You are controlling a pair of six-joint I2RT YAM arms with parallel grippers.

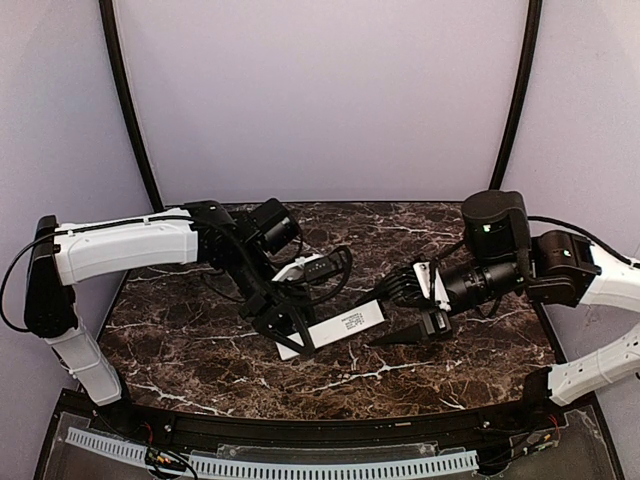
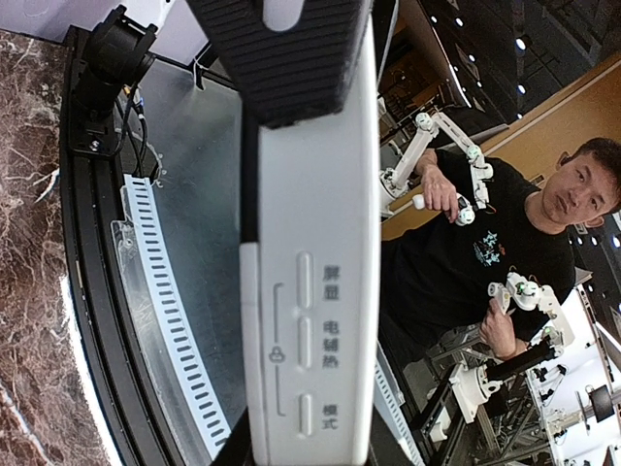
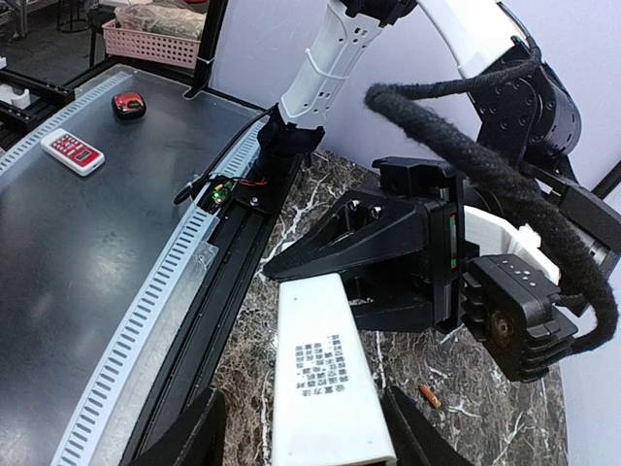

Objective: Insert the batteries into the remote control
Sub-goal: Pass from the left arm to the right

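Currently the left tool [image 1: 292, 335] clamps the remote control [image 1: 350, 322], while the right tool [image 3: 301, 432] straddles it, part-open.

Left arm [image 1: 125, 250], right arm [image 1: 600, 285]: white shells, black joints. Behind left pincer [image 1: 292, 338], thick black braided cable [image 3: 485, 160] in a loop. Behind right pincer [image 1: 388, 315], round black housing [image 1: 497, 215] with green light [image 1: 487, 228]. Ribbed black pad [image 2: 286, 58] on left finger.

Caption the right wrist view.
Left gripper presents the remote control to the open right gripper; an orange battery lies on the table.
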